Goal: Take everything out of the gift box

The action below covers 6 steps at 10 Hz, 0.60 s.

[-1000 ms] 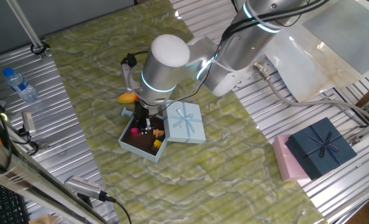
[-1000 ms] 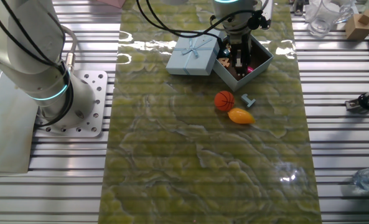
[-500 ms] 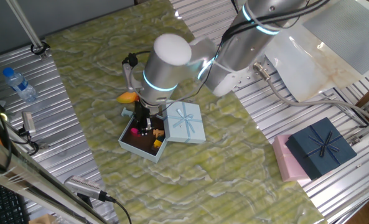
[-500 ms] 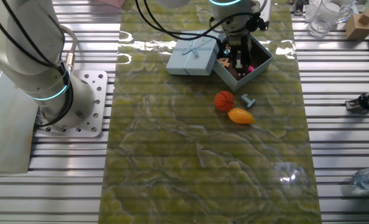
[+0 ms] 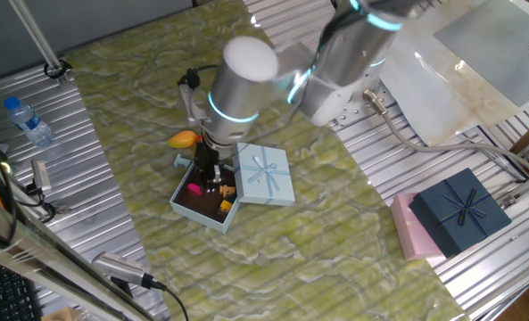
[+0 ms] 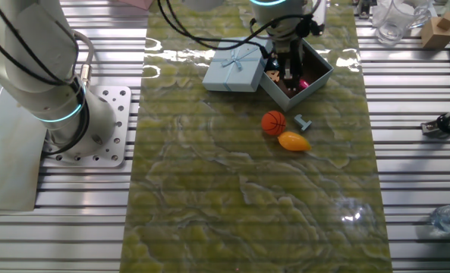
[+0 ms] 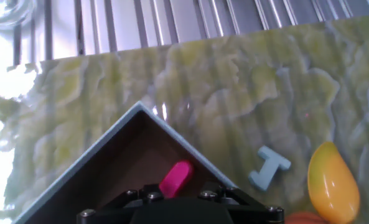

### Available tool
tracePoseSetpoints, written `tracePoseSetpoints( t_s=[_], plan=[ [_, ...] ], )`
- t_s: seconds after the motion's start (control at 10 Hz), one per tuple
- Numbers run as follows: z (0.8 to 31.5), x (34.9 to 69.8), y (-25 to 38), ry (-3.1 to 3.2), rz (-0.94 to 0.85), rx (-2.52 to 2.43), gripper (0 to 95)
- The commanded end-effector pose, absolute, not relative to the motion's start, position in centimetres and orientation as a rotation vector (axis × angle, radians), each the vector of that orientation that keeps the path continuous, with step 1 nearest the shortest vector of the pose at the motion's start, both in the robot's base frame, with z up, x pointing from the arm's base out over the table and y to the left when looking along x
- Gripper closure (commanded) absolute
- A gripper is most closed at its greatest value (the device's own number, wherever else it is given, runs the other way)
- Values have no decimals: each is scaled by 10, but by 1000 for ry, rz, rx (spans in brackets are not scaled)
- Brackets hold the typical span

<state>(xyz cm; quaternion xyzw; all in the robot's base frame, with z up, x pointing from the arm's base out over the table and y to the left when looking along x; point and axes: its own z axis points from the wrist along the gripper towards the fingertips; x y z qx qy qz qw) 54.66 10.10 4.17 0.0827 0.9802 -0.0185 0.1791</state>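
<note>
Gripper (image 6: 291, 73) hangs over the open gift box (image 6: 316, 78) with its fingers down inside, and I cannot tell whether they are parted or closed on anything. Inside the dark brown interior lie a magenta piece (image 7: 175, 178) and small yellow and orange bits (image 5: 225, 203), while the lid (image 6: 234, 67) rests beside the box, touching it. Out on the green mat (image 6: 209, 189) sit the orange basketball (image 6: 273, 122), the mango (image 6: 293, 141) and a pale-blue piece (image 6: 303, 121), close together
</note>
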Motion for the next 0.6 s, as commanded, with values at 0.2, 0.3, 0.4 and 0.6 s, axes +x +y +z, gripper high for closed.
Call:
tracePoseSetpoints(
  t_s=[0.2, 0.3, 0.4, 0.6],
  plan=[
    [46, 543, 103, 2763, -18, 229, 570],
    [46, 543, 103, 2750, -14, 230, 570],
    [46, 543, 102, 2729, -9, 226, 570],
    [43, 545, 101, 2713, 6, 221, 570]
  ],
)
